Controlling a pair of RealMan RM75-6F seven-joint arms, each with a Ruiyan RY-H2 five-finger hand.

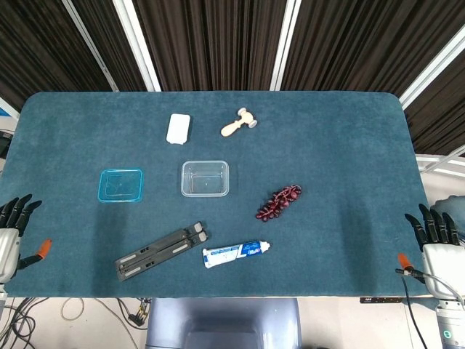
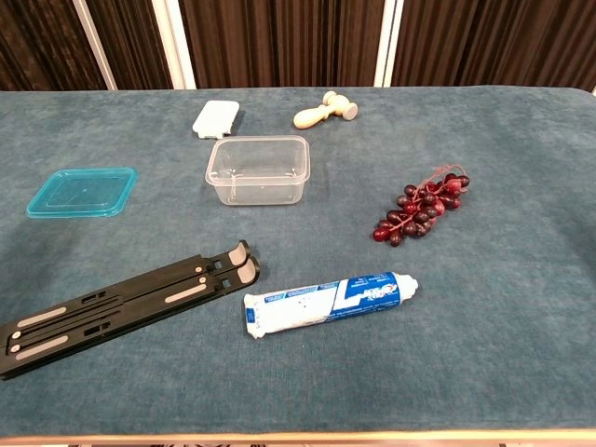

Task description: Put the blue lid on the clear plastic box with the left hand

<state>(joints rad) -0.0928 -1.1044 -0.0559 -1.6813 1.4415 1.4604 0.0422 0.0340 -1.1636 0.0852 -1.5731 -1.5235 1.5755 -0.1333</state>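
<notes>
Teal worktop (image 1: 349, 131): blue lid (image 1: 120, 185) lies beside the clear plastic box (image 1: 205, 178), easy reach for the left robot hand (image 1: 13, 233), which waits empty with fingers spread; the right robot hand (image 1: 434, 240) waits likewise.

I can read no text anywhere. The white and blue toothpaste tube (image 2: 330, 300), lying near me beside the black folding stand (image 2: 126, 307), carries blue printing too small to make out.
</notes>
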